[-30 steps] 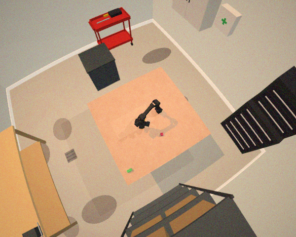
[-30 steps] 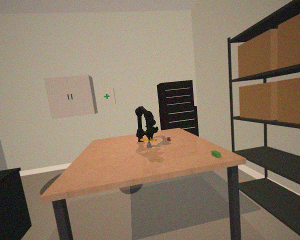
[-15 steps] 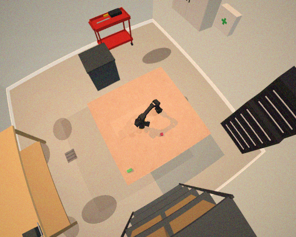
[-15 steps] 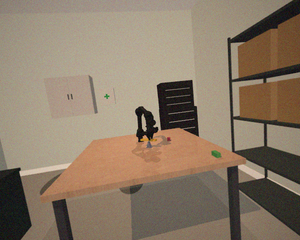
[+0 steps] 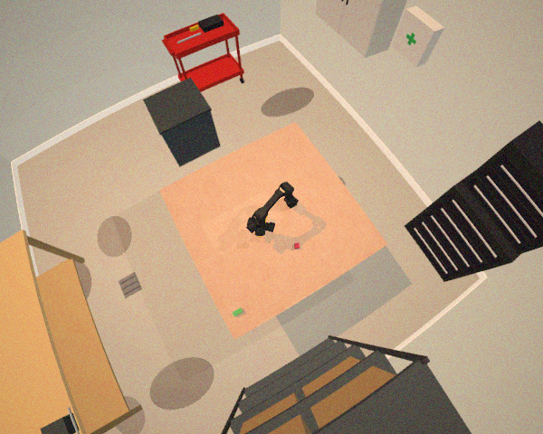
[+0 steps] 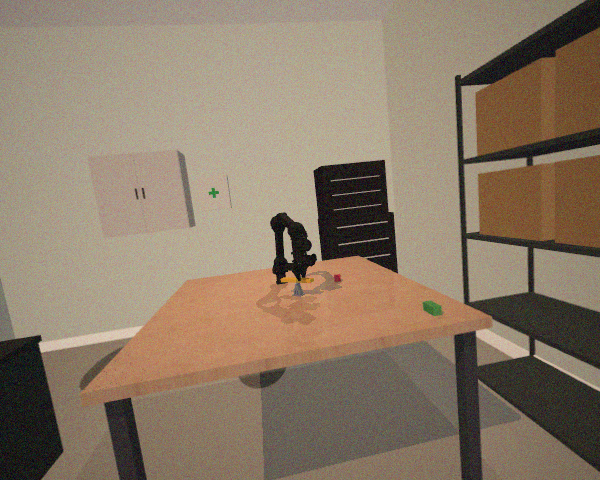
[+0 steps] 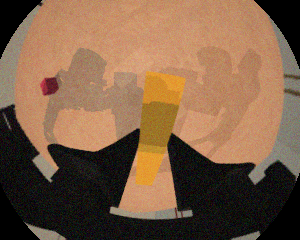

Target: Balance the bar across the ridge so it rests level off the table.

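The yellow bar [image 6: 307,280] [image 7: 163,90] is held in my gripper [image 6: 298,279] [image 7: 154,134], which is shut on it near its middle. The bar looks about level in the exterior view and sticks out on both sides of the fingers. The small blue-grey ridge [image 6: 298,290], narrow at the top and wider at the base, stands on the table [image 5: 262,158] [image 6: 228,330]. Its top shows right below the bar and fingertips in the exterior view. I cannot tell whether bar and ridge touch. The ridge is hidden under the arm in the top view and not clear in the wrist view.
A small red cube [image 5: 296,245] [image 6: 337,277] [image 7: 49,86] lies on the table a short way from the bar. A green block [image 5: 237,312] [image 6: 432,308] lies near a table corner, far from the gripper. Shadows of the arm fall around the bar.
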### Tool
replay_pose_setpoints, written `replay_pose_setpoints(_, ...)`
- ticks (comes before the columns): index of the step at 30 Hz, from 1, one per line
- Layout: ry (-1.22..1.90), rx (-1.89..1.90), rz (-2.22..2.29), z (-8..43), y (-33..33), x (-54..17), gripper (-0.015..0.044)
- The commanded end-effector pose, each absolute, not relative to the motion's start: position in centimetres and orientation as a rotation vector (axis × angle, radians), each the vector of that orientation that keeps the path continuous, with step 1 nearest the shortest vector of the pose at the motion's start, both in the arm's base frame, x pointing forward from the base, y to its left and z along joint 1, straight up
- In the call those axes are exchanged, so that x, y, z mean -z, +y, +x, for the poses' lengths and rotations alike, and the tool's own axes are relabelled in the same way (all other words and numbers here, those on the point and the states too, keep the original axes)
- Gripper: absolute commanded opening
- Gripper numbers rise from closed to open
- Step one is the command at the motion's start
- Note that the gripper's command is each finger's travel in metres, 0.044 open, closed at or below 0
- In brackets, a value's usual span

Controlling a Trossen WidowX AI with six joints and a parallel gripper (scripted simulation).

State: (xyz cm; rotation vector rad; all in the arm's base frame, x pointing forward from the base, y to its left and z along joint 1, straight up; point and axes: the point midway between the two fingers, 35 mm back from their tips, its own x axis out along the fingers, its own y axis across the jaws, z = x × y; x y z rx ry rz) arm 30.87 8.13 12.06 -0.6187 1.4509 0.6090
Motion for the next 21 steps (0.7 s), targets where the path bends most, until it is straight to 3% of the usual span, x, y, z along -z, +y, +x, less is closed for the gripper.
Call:
replay_pose_setpoints(1,1.455,-0.609,-0.615,30.79,8.14,-11.89,0.0)
replay_pose_setpoints(21,1.455,-0.609,-0.615,30.79,8.14,-11.72,0.0)
